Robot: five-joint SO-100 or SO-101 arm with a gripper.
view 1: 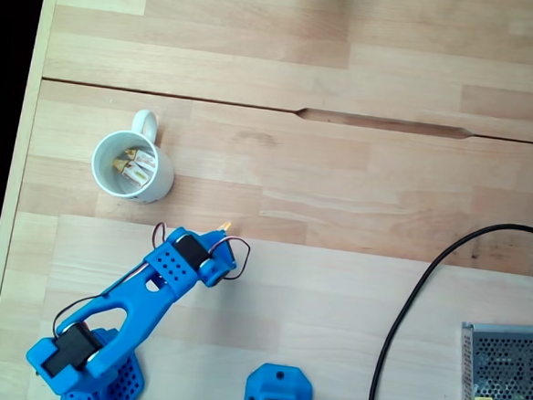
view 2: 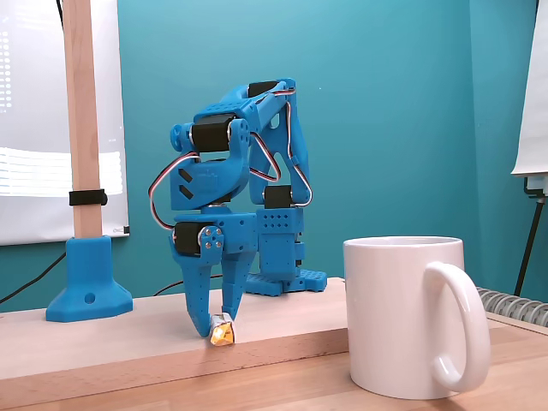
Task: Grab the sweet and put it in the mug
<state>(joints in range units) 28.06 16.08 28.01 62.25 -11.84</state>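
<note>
on the wooden counter (view 2: pixel 128 338), the blue pincer (view 2: pixel 221 330) pinches the sweet (view 2: pixel 222 332) closed; the white mug (view 1: pixel 133 167) waits nearby, drop still undone.

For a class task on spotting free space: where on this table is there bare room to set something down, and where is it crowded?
Bare wood spans the middle of the table, between the mug and the black cable, and beyond the groove. It is crowded near the hand closed on a sweet, the blue base part and the mesh box.

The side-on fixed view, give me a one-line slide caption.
Blue arm's gripper pinches a sweet at the tabletop, behind the white mug.
</note>
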